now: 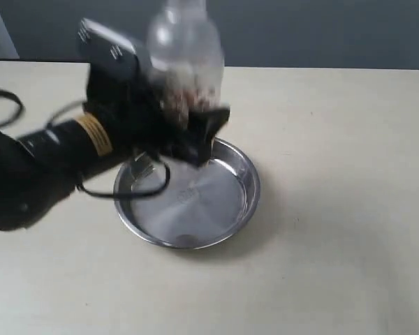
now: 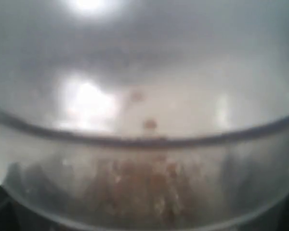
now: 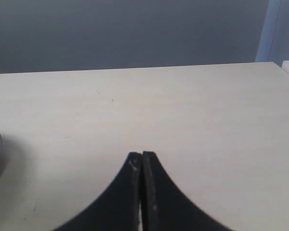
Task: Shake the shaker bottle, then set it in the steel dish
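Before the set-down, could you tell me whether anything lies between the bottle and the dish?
Nothing visible does: the left gripper holds the bottle in the air by the far rim of the dish, whose floor looks bare.

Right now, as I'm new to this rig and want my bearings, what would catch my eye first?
The blurred shaker bottle, brown pellets inside, is gripped by the left gripper and held clear of the table at centre left. Just below it in the exterior view lies the shiny steel dish. The right gripper is shut above the table, holding nothing.
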`<control>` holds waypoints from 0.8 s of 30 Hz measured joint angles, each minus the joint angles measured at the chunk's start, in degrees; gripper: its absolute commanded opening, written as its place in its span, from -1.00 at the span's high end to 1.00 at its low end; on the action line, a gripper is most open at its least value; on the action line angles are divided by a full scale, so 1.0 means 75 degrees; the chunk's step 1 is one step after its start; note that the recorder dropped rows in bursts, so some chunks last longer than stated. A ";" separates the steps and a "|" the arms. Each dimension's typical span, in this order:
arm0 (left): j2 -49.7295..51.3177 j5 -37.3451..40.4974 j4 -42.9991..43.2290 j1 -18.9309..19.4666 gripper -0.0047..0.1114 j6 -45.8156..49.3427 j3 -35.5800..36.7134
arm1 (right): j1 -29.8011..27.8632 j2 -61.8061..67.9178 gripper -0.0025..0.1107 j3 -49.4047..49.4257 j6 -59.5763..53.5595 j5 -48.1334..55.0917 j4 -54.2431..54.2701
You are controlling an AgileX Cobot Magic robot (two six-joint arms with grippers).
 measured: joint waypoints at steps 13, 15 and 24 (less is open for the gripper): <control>0.0135 -0.1235 0.0054 0.0000 0.91 0.0523 -0.0163 | 0.0000 0.0000 0.97 0.0000 0.0000 0.0000 0.0000; 0.0752 -0.1235 0.0054 0.0000 0.91 0.0526 -0.0052 | 0.0000 0.0000 0.97 0.0000 0.0000 0.0000 0.0000; 0.2595 -0.2880 0.0054 0.0000 0.91 0.0205 0.0036 | 0.0000 0.0000 0.97 0.0000 0.0000 0.0000 0.0000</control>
